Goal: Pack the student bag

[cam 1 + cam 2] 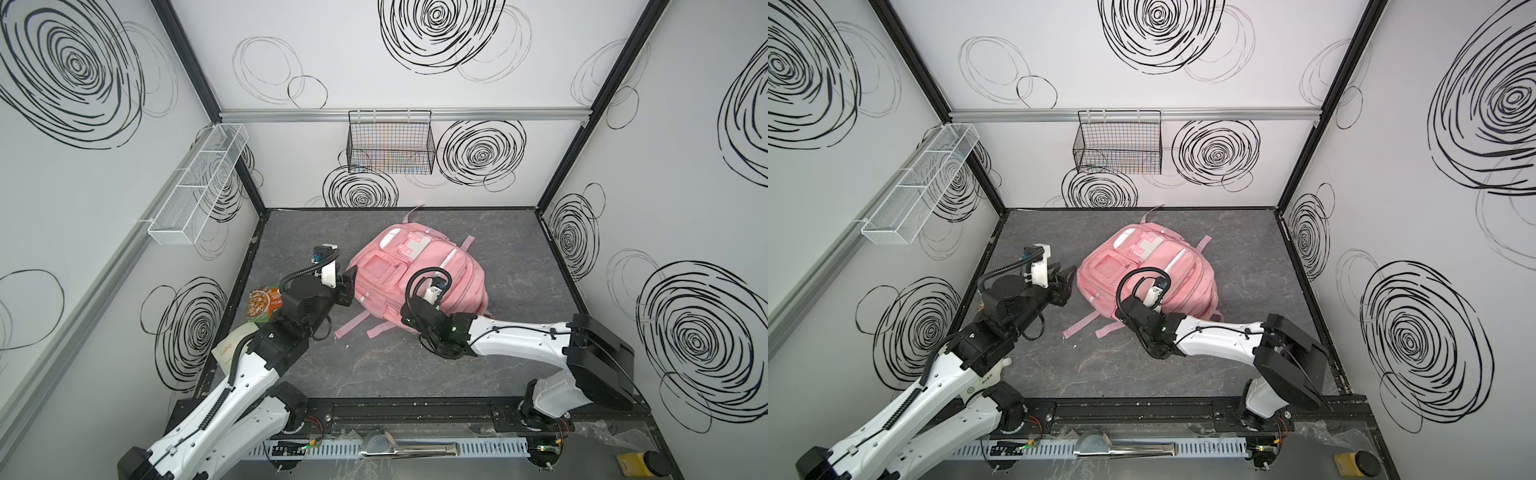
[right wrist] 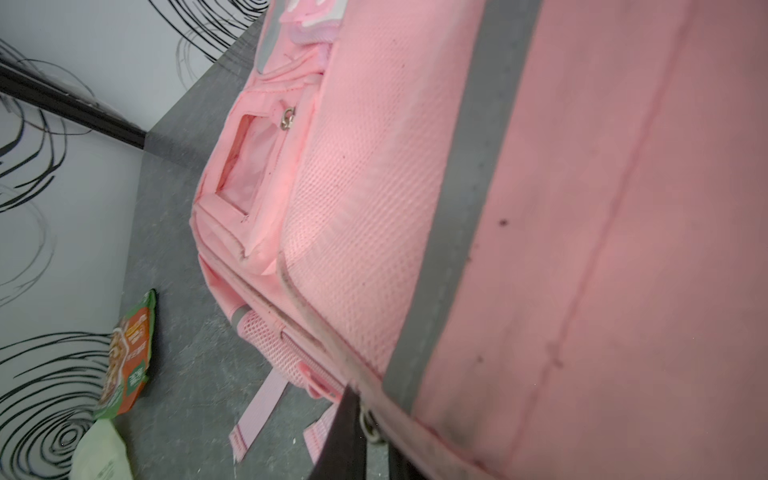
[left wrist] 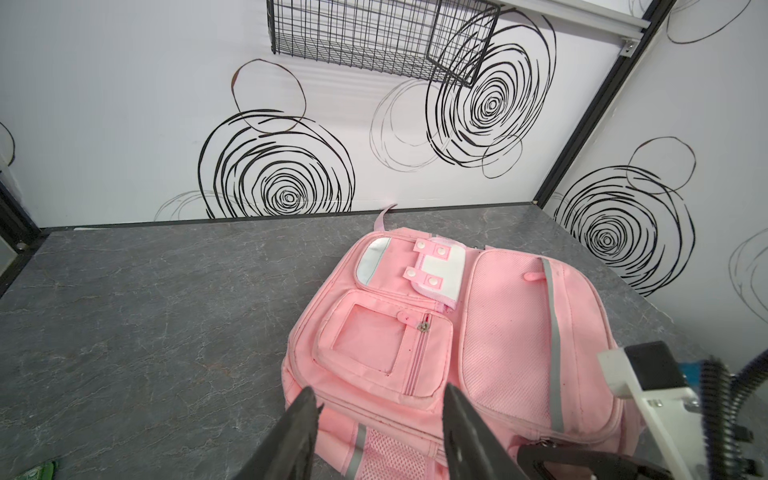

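Note:
The student bag (image 1: 419, 266) (image 1: 1154, 270), a pink backpack, lies flat on the grey table with its front pockets up; its straps trail toward the front. My left gripper (image 1: 350, 277) (image 3: 379, 400) is open at the bag's left side, and its fingers (image 3: 305, 409) hover above the table by the bag's left edge without pinching it. My right gripper (image 2: 367, 428) sits at the bag's front edge, under its wrist in both top views. Its jaws stand almost together, with a metal zipper pull (image 2: 368, 424) of the bag (image 2: 582, 208) between them.
A green and orange snack packet (image 1: 264, 305) (image 2: 131, 357) and a pale pouch (image 1: 232, 353) (image 2: 102, 453) lie at the table's left edge beside the left arm. A black wire basket (image 1: 390, 145) hangs on the back wall, a white mesh tray (image 1: 199, 183) on the left wall.

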